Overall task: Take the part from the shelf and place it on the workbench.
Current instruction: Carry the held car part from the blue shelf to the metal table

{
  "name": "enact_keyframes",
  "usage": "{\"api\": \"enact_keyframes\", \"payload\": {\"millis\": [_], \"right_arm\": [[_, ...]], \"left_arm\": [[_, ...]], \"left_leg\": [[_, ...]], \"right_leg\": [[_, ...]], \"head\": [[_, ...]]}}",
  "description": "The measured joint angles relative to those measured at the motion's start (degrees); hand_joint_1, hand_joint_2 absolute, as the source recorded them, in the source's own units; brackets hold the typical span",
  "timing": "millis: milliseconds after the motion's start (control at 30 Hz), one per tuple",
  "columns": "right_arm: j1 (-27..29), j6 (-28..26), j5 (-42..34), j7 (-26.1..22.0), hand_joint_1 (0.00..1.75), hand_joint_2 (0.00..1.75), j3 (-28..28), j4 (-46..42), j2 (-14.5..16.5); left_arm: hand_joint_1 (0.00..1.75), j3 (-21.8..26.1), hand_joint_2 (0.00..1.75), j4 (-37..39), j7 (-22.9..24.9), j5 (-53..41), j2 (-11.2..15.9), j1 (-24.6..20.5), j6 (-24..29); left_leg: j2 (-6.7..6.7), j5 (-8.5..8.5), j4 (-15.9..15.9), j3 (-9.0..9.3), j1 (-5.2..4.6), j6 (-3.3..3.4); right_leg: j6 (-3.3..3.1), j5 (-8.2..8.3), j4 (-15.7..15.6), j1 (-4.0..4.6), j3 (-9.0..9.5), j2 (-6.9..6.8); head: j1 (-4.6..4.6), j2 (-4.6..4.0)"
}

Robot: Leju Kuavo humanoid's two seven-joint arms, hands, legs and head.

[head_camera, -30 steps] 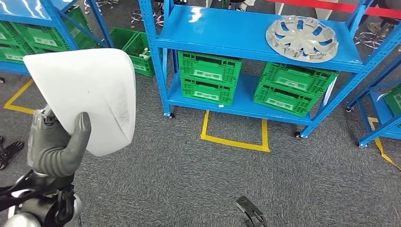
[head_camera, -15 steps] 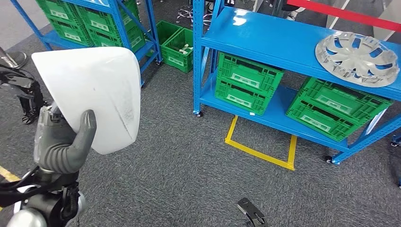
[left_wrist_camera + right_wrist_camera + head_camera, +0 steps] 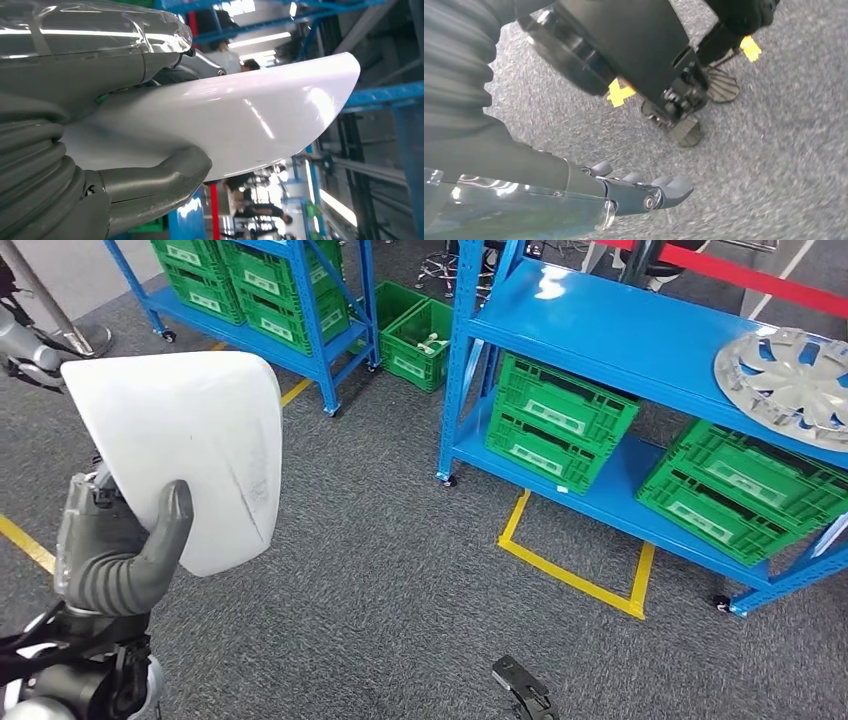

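Grey carpet (image 3: 400, 570) marked with yellow tape (image 3: 575, 575) runs between blue shelving racks (image 3: 620, 340) stacked with green crates (image 3: 560, 425); a silver wheel cover (image 3: 790, 375) lies on the right rack's upper shelf. No workbench is visible from where I stand.

On the near left, the left hand (image 3: 115, 555) holds the white part (image 3: 185, 445), a curved glossy panel, raised upright in front of the robot's body. The thumb presses its near face and the fingers (image 3: 195, 62) clamp it from behind, so the part is off the shelf and being carried. The right hand (image 3: 644, 192) hangs low beside the body over the carpet, holding nothing; its fingers lie nearly straight and close together, though whether they count as apart I cannot tell.

The step in hand looks like the carry to the surface. To do it well, I would keep the clamp firm and the panel steady and upright, since it is smooth and held only at its lower edge. Turning slowly would keep it from swinging into the rack posts.
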Motion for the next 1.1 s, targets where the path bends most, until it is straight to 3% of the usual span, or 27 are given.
{"api": "enact_keyframes", "payload": {"millis": [33,100,133,200,233,267,300,333,367,433,467,533,567,633,700,767,800,833,900,933,1000,1067,1100], "right_arm": [[0.1,0.3,0.6,0.0,0.0,1.75,0.0,0.1,0.1],[0.5,0.5,1.9,-0.2,0.0,1.75,0.1,0.3,0.4],[0.8,0.4,2.7,-0.4,0.0,1.75,0.1,0.3,0.5],[1.7,0.1,3.7,-0.6,0.0,1.75,0.1,0.6,0.5],[2.1,-0.2,4.0,-0.6,0.0,1.75,0.2,0.7,0.6],[2.3,-0.4,4.4,-0.6,0.0,1.75,0.3,0.8,0.6],[2.4,-0.7,4.9,-0.5,0.0,1.75,0.4,0.9,0.6],[2.4,-1.1,5.6,-0.4,0.0,1.75,0.5,1.0,0.7],[2.3,-1.5,6.3,-0.2,0.0,1.75,0.5,1.0,0.7],[1.9,-1.9,7.7,0.3,0.0,1.75,0.6,1.0,0.4],[1.6,-2.0,8.3,0.6,0.0,1.75,0.6,0.9,0.2],[1.1,-1.9,9.6,1.2,0.0,1.75,0.3,0.8,0.0],[0.7,-1.8,10.2,1.7,0.0,1.75,0.0,0.7,-0.1],[0.0,-1.5,11.5,2.5,0.0,1.75,-0.8,0.3,0.0],[-0.1,-2.0,12.3,3.6,0.0,1.75,-1.6,-0.2,-0.1],[0.5,-3.2,12.8,4.9,0.0,1.75,-2.3,-0.8,-0.5],[0.9,-3.9,12.9,5.7,0.0,1.75,-2.7,-1.3,-0.7],[1.3,-4.5,13.1,6.5,0.0,1.75,-3.1,-2.0,-1.1],[1.8,-5.4,13.3,7.9,0.0,1.75,-3.8,-3.4,-2.0],[2.0,-5.6,13.4,8.4,0.0,1.75,-4.0,-4.0,-2.5],[2.2,-6.0,13.8,9.1,0.0,1.75,-4.5,-5.2,-3.5],[2.4,-6.3,14.5,9.8,0.0,1.75,-4.9,-6.3,-4.2],[2.5,-6.3,14.9,10.1,0.0,1.75,-5.1,-6.7,-4.4]], "left_arm": [[1.75,0.2,1.75,-0.4,1.1,-0.6,0.3,0.5,-0.1],[1.75,0.6,1.75,-1.4,3.3,-1.7,0.7,1.5,-0.1],[1.75,0.6,1.75,-1.9,4.2,-2.1,1.0,1.9,0.0],[1.75,0.8,1.75,-2.9,5.3,-2.7,1.3,2.9,0.2],[1.75,0.8,1.75,-3.3,5.6,-3.0,1.5,3.4,0.3],[1.75,0.9,1.75,-3.6,5.9,-3.2,1.6,3.8,0.5],[1.75,1.0,1.75,-3.9,6.1,-3.4,1.8,4.2,0.8],[1.75,1.2,1.75,-4.3,6.4,-3.7,2.0,4.6,1.1],[1.75,1.5,1.75,-4.7,6.5,-3.9,2.2,5.0,1.4],[1.75,1.9,1.75,-5.6,6.5,-4.3,2.5,5.6,1.8],[1.75,2.1,1.75,-5.9,6.2,-4.5,2.6,5.8,1.9],[1.75,2.8,1.75,-6.3,5.1,-4.5,2.7,6.4,2.0],[1.75,3.1,1.75,-6.4,4.3,-4.4,2.7,6.7,1.9],[1.75,3.7,1.75,-6.6,2.1,-4.2,2.7,6.9,1.6],[1.75,4.2,1.75,-6.5,0.0,-3.7,2.4,6.9,1.1],[1.75,4.6,1.75,-6.2,-1.9,-3.1,2.0,7.1,0.4],[1.75,4.7,1.75,-6.0,-2.8,-2.8,1.6,7.3,0.0],[1.75,4.8,1.75,-5.9,-3.7,-2.6,1.3,7.5,-0.2],[1.75,5.3,1.75,-5.5,-5.1,-2.3,0.6,7.8,-0.4],[1.75,5.5,1.75,-5.3,-5.5,-2.2,0.4,7.9,-0.4],[1.75,6.0,1.75,-5.0,-6.1,-2.1,-0.2,8.3,-0.4],[1.75,6.6,1.75,-4.7,-6.7,-2.0,-0.7,8.9,-0.4],[1.75,6.9,1.75,-4.7,-7.0,-2.0,-0.9,9.0,-0.6]], "left_leg": [[-0.61,0.13,-0.1,-0.08,0.0,0.37],[-1.87,0.47,-0.2,-0.19,0.1,0.99],[-2.49,0.63,-0.3,-0.21,0.19,1.26],[-3.85,0.79,-0.3,-0.34,0.11,1.59],[-4.6,0.84,-0.2,-0.4,0.01,1.71],[-5.37,0.88,-0.2,-0.44,-0.11,1.8],[-6.09,0.92,-0.2,-0.44,-0.24,1.85],[-6.8,0.95,-0.2,-0.36,-0.37,1.88],[-7.42,0.96,-0.2,-0.25,-0.47,1.9],[-8.55,1.08,-0.3,-0.25,-0.54,1.73],[-9.05,1.24,-0.3,-0.44,-0.42,1.5],[-10.11,1.66,-0.3,-0.91,-0.11,0.86],[-10.04,1.67,-0.3,-1.09,-0.04,0.6],[-7.63,0.05,1.7,-2.19,-0.2,0.08],[-4.9,-3.54,7.8,-5.13,-0.01,-0.55],[-4.54,-5.64,13.7,-7.92,0.59,-1.29],[-4.41,-5.22,14.2,-8.08,0.86,-1.63],[-4.07,-3.84,12.5,-7.07,1.1,-1.96],[-1.75,-0.69,5.6,-3.01,1.24,-2.46],[-0.61,0.17,2.7,-1.42,1.17,-2.23],[0.37,0.14,0.7,-0.51,0.8,-1.14],[-0.74,0.32,0.7,-0.78,0.71,0.06],[-1.28,0.44,0.7,-0.87,0.68,0.43]], "right_leg": [[0.25,-0.06,-0.1,-0.07,0.08,-0.34],[0.96,-1.39,1.1,-0.32,-0.24,0.84],[1.25,-3.0,3.2,-0.41,-1.02,2.03],[1.46,-7.27,10.8,-0.48,-4.05,4.03],[1.39,-8.71,14.4,-0.47,-5.59,4.34],[1.22,-9.11,16.5,-0.44,-6.5,4.47],[0.94,-8.25,16.3,-0.4,-6.42,4.58],[0.53,-6.38,13.9,-0.33,-5.33,4.87],[-0.02,-3.98,9.8,-0.23,-3.51,5.69],[-1.07,-1.0,2.7,-0.13,-0.18,8.03],[-1.36,-0.52,0.8,-0.04,0.67,8.78],[-1.46,-0.46,-0.3,0.16,0.98,8.42],[-1.45,-0.19,-0.7,0.08,1.1,7.82],[-1.57,0.48,-1.9,-0.18,1.49,6.58],[-1.68,0.78,-2.4,-0.29,1.66,5.2],[-1.62,0.73,-2.4,-0.31,1.62,3.57],[-1.49,0.64,-2.3,-0.36,1.61,2.77],[-1.25,0.49,-2.2,-0.47,1.62,2.05],[-0.46,-0.09,-1.4,-0.65,1.54,0.97],[0.0,-0.47,-0.9,-0.64,1.46,0.56],[0.67,-0.93,-0.2,-0.51,1.4,-0.08],[1.15,-1.1,-0.2,-0.73,1.47,-0.34],[1.43,-1.68,0.2,-0.89,1.3,0.35]], "head": [[0.1,0.0],[0.29,0.0],[0.45,0.0],[0.86,0.0],[1.03,0.0],[1.17,0.0],[1.31,0.0],[1.43,0.0],[1.53,0.0],[1.48,0.0],[1.49,0.0],[1.61,0.0],[1.74,0.0],[1.59,0.0],[1.1,0.0],[0.68,0.0],[0.56,0.0],[0.5,0.0],[0.31,0.0],[0.16,0.0],[0.27,0.0],[0.7,0.0],[0.85,0.0]]}}
